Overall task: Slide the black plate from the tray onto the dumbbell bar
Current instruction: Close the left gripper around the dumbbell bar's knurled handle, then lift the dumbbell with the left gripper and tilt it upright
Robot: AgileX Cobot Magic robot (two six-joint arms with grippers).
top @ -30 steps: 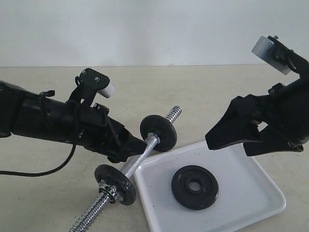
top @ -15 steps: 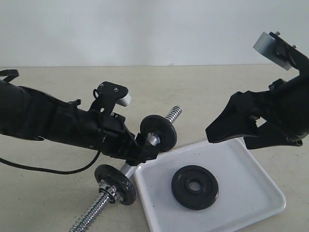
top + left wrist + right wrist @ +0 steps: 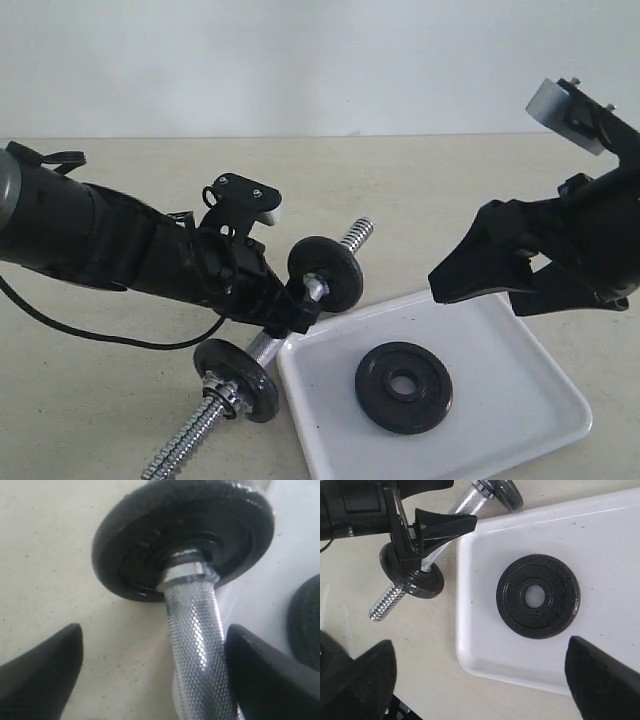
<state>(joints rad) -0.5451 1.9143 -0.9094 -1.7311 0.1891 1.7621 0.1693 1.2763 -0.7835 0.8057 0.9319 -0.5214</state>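
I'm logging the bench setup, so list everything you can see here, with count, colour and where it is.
black plate: one, black, flat in the tray
tray: one, white, on the table
dumbbell bar: one, chrome, on the table beside the tray
small discs: two, black, on the bar
table: one, beige, under everything
left gripper: one, black, open astride the bar's middle
right gripper: one, black, open above the tray

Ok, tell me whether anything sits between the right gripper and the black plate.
Nothing visible does. The right gripper hangs open above the tray; the black plate lies flat and alone in it. The left gripper and dumbbell bar are off beside the tray's edge.
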